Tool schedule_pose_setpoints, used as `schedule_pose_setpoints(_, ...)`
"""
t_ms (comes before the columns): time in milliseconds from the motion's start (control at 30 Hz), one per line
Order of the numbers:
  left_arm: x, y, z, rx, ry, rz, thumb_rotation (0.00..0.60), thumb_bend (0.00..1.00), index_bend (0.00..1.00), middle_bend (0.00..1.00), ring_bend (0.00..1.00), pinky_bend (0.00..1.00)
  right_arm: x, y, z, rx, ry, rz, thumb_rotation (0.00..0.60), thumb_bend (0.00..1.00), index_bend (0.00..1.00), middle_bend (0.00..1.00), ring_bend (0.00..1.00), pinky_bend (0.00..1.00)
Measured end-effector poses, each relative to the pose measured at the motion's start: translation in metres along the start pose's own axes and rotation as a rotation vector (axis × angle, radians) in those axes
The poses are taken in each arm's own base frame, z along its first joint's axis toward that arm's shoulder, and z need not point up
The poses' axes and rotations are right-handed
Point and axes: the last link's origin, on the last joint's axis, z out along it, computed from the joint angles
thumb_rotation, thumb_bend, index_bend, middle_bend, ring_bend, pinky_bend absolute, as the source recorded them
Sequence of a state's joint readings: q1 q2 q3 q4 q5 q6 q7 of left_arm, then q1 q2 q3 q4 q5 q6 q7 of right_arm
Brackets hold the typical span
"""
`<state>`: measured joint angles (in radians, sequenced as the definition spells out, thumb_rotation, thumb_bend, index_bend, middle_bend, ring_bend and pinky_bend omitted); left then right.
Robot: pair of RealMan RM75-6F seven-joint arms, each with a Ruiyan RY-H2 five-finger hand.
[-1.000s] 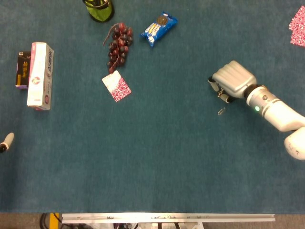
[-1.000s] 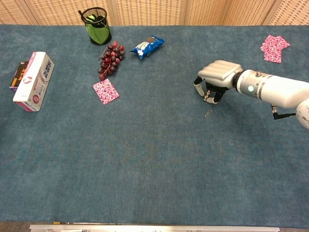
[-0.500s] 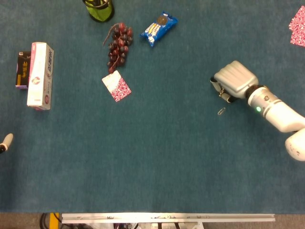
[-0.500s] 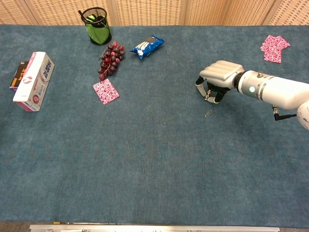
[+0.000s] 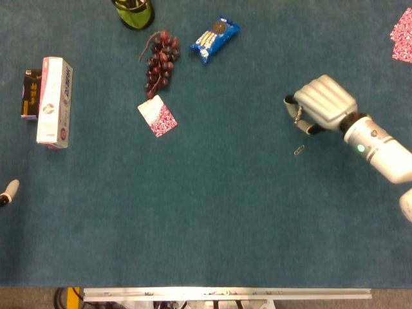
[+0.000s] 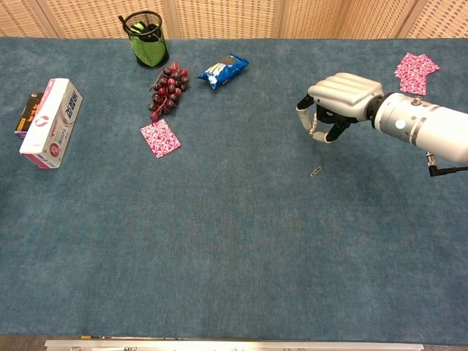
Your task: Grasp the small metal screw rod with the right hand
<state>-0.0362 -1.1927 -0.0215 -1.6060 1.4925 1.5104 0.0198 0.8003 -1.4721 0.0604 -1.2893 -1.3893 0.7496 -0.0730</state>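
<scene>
The right hand [image 6: 338, 99] has lifted clear of the surface [image 6: 234, 241], its fingers curled in around a thin metal piece that shows between thumb and fingers; that looks like the small metal screw rod [image 6: 315, 123], held upright in the pinch. In the head view the same rod [image 5: 297, 114] shows at the hand's [image 5: 320, 103] near edge.

That suggests the grasp itself is done and the lift has begun.

Compared with a second ago, the hand sits higher, and its fingertips no longer hang just over the cloth. A paper clip [image 6: 316, 172] lies on the surface below and just in front of the hand, where it was; the gap between it and the hand has widened.

Further off to the hand's left, the patterned card [image 6: 160, 138], grapes [image 6: 167, 88] and snack packet [image 6: 222, 70] are unmoved. Only a fingertip of the left hand [image 5: 8, 191] shows at the head view's edge; I cannot tell its state.
</scene>
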Motion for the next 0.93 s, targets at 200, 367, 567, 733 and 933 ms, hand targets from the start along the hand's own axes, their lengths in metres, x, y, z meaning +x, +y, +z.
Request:
schedule_pose_setpoints(200, 0.001, 0.002, 0.0, -0.003, 0.001, 0.003, 0.6, 0.2, 0.0, 0.06, 0.04, 0.01, 0.003, -0.016, -0.021, 0.08, 0.004, 0.046, 0.6, 0.33, 0.74, 1.0, 1.0, 1.0)
schedule_pose_setpoints(367, 0.0, 0.003, 0.001, -0.007, -0.003, 0.006, 0.6, 0.2, 0.0, 0.06, 0.04, 0.01, -0.002, -0.027, -0.039, 0.136, -0.025, 0.076, 0.6, 0.33, 0.74, 1.0, 1.0, 1.0)
schedule_pose_setpoints(567, 0.0, 0.004, 0.001, -0.01, -0.003, 0.006, 0.6, 0.2, 0.0, 0.06, 0.04, 0.01, -0.01, -0.03, -0.052, 0.152, -0.059, 0.12, 0.6, 0.33, 0.74, 1.0, 1.0, 1.0)
schedule_pose_setpoints(733, 0.0, 0.004, 0.0, -0.009, -0.005, 0.006, 0.6, 0.2, 0.0, 0.06, 0.04, 0.01, -0.016, -0.027, -0.057, 0.139, -0.076, 0.122, 0.6, 0.33, 0.74, 1.0, 1.0, 1.0)
schedule_pose_setpoints(933, -0.001, 0.006, 0.001, -0.014, -0.008, 0.008, 0.6, 0.2, 0.0, 0.06, 0.04, 0.01, -0.021, -0.025, -0.059, 0.126, -0.09, 0.121, 0.6, 0.33, 0.74, 1.0, 1.0, 1.0)
